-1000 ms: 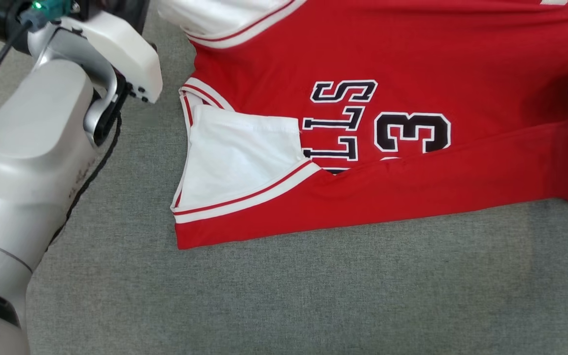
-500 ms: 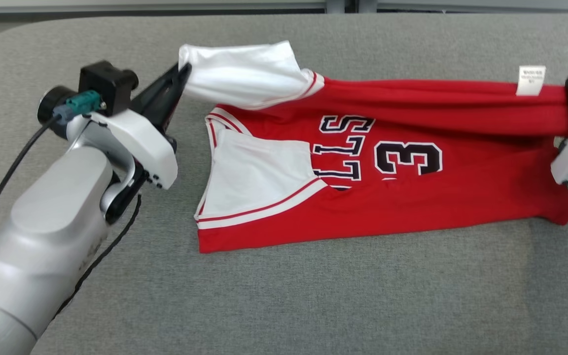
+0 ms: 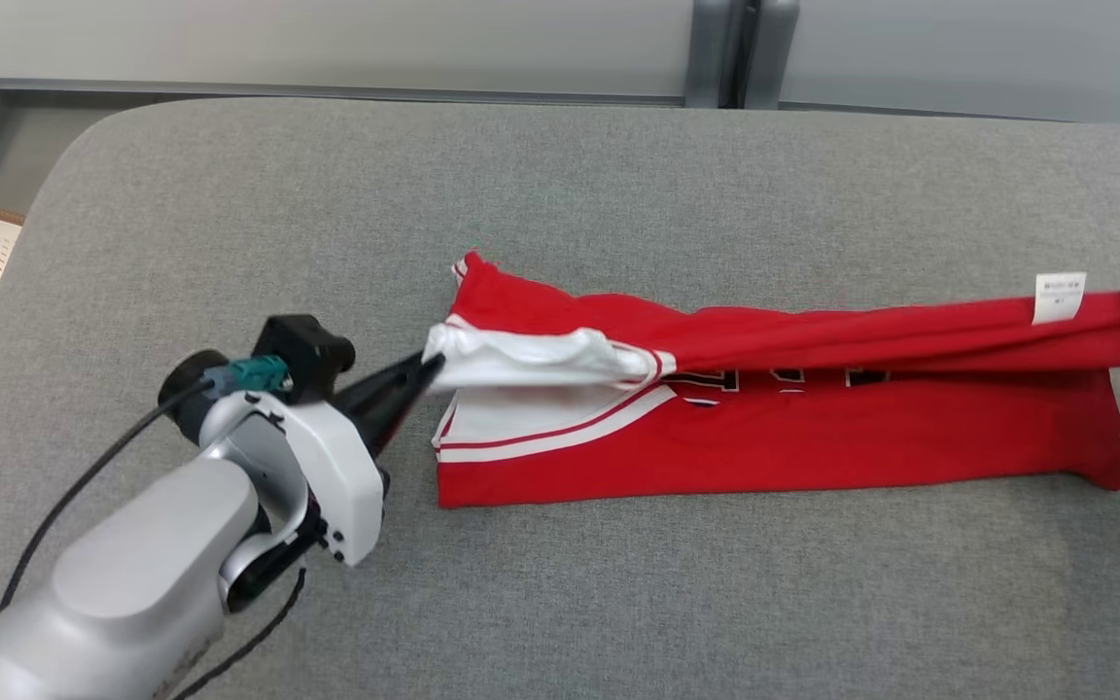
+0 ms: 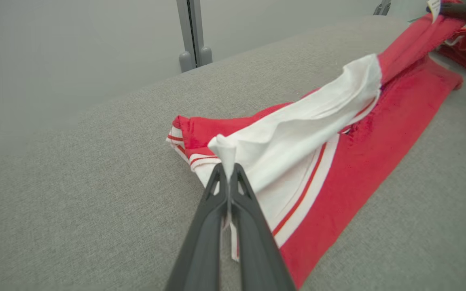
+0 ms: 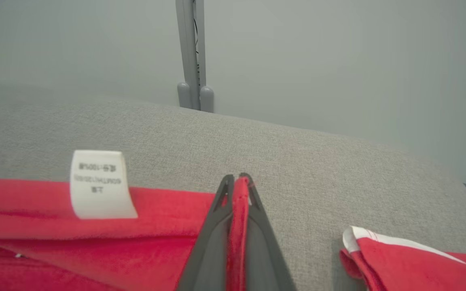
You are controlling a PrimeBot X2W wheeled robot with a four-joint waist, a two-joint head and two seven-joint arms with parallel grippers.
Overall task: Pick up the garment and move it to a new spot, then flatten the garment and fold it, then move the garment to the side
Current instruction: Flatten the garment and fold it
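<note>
I am pinching the white shoulder corner of the garment in my left end effector, its two dark fingers closed flat on the cloth with no gap between them. My right end effector is gripping the red hem end the same way, a strip of red cloth standing between its fingers, just beside the white care label.

I am holding both ends of one long edge off the surface, I judge, so that the edge is stretching into a straight, taut band that can be carried across as a clean fold line. The rest of the garment is lying flat on the grey bench and anchoring the fold; the lifted band is hanging just above it, along its far side.

The garment is lying from the middle of the bench to its right part. Its long axis is running left to right across the head view, with the neck and shoulder end pointing to my left and the hem to my right.
</note>
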